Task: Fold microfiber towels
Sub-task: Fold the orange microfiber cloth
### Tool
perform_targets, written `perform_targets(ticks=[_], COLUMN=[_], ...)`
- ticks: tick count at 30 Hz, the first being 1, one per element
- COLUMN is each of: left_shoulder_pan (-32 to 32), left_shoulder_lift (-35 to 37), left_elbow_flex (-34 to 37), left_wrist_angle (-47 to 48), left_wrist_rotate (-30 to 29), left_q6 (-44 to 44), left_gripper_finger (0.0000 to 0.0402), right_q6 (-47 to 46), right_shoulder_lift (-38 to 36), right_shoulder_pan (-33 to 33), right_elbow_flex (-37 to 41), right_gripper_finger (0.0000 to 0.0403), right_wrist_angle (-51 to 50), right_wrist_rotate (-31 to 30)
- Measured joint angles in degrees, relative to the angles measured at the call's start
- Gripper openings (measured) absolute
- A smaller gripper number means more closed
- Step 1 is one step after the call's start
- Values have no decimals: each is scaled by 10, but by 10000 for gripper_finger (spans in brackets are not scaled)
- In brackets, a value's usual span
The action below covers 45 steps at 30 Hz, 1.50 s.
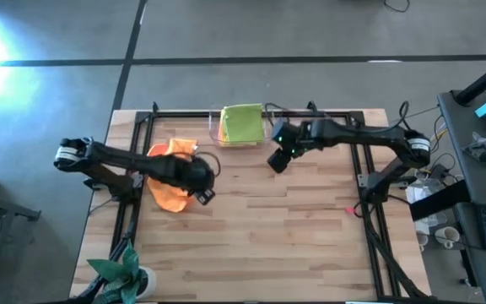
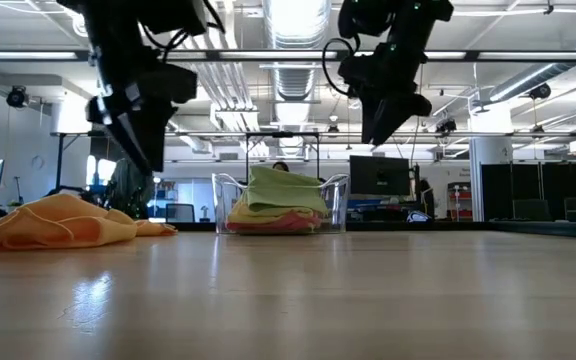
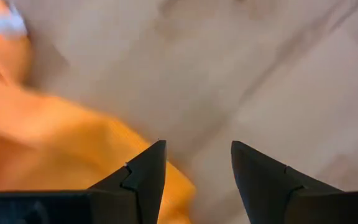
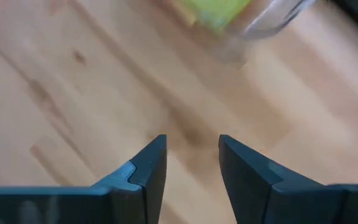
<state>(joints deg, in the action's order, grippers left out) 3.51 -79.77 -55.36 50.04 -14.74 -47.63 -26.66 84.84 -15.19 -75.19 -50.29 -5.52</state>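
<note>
Orange towel (image 1: pixel 170 187): one small cloth, lying crumpled and unfolded on the wooden table (image 1: pixel 294 236), toward the left side, in a low rumpled heap with edges turned under. Judged light, soft and limp; it will sag and drape when lifted, so it is best taken by a corner or along a free edge, not from the bunched middle.

Folded towels: a stack in the clear tray (image 2: pixel 334 203) at the table's far edge, a lime green towel (image 1: pixel 241 122) on top; yellow and pink layers show under it in the low view. Exact count not discernible.

Left gripper (image 3: pixel 194 163): poised just off the right edge of the orange towel, fingers spread apart, holding nothing; the cloth lies beneath and to one side of the fingertips.

Right gripper (image 4: pixel 191 152): raised above bare table just in front of the tray, fingers apart, empty.

Potted plant (image 1: pixel 125 274): at the table's near left corner, well apart from the work.
</note>
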Motion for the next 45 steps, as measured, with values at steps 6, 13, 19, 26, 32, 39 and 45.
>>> perform_targets(ticks=[6, 13, 19, 26, 32, 39, 45], left_shoulder_pan=[76, 145, 177, 181, 180, 177, 175], left_shoulder_lift=[0, 0, 0, 0, 0, 0, -2], left_elbow_flex=[26, 41, 72, 95, 110, 137, 150], left_wrist_angle=[1, 2, 4, 0, 0, -5, -60], left_wrist_rotate=[22, 21, -7, -27, -46, -67, -72], left_q6=[-136, -217, -328, -463, -566, -681, -721], left_gripper_finger=[166, 166, 166, 166, 166, 166, 166], right_q6=[-55, -74, -75, -62, -35, 14, 60], right_shoulder_lift=[0, 0, 4, 5, 5, 5, 5], right_shoulder_pan=[72, 142, 177, 187, 187, 187, 187], right_elbow_flex=[7, 7, 7, 7, 7, 7, 7], right_gripper_finger=[128, 132, 128, 127, 130, 122, 123], right_wrist_angle=[1, 23, 48, 48, 48, 47, 48], right_wrist_rotate=[-3, -21, -25, -25, -25, -25, -25])
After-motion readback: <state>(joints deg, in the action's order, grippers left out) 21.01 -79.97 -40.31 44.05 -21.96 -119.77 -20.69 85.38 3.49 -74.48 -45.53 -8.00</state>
